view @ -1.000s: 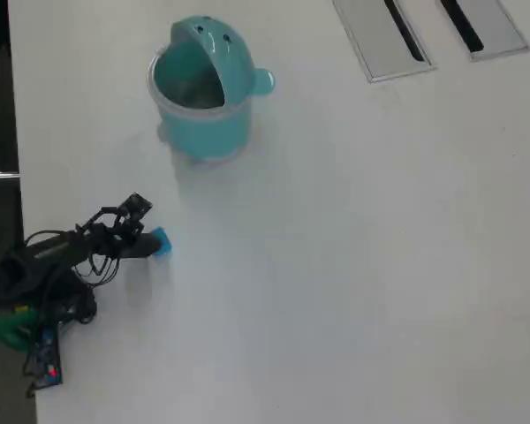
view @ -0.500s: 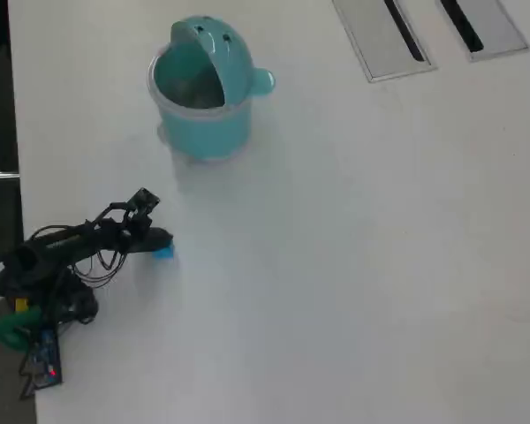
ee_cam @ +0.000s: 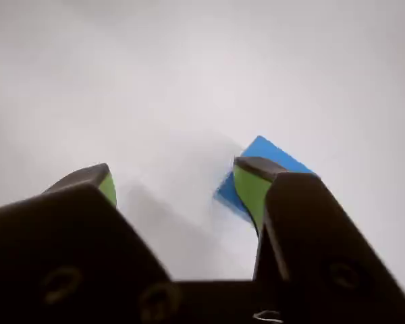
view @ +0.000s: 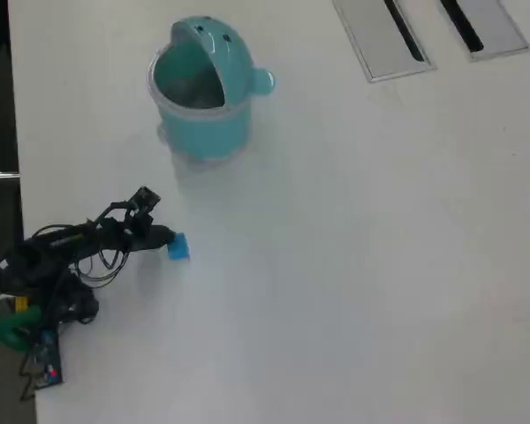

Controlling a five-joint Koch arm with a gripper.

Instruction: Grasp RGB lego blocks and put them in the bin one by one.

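One blue lego block point(view: 177, 247) lies on the white table just right of my gripper point(view: 164, 237) in the overhead view. In the wrist view the gripper point(ee_cam: 175, 174) is open, with bare table between its green-padded fingertips point(ee_cam: 251, 189). The blue block point(ee_cam: 273, 154) sits beyond the right fingertip and outside the gap, partly hidden by that finger. The teal bin point(view: 203, 132) stands upright at the far side of the table, well away from the gripper, with its domed lid tipped back and its mouth open.
Two flat grey slotted panels point(view: 384, 40) point(view: 481, 26) are set into the table at the top right. The arm's base and cables point(view: 35, 291) sit at the table's left edge, with dark floor beyond. White tabletop point(view: 362, 265) stretches to the right.
The blue block has shifted a little to the right on the table, and the gripper tip has followed it rightwards. The bin has not moved.
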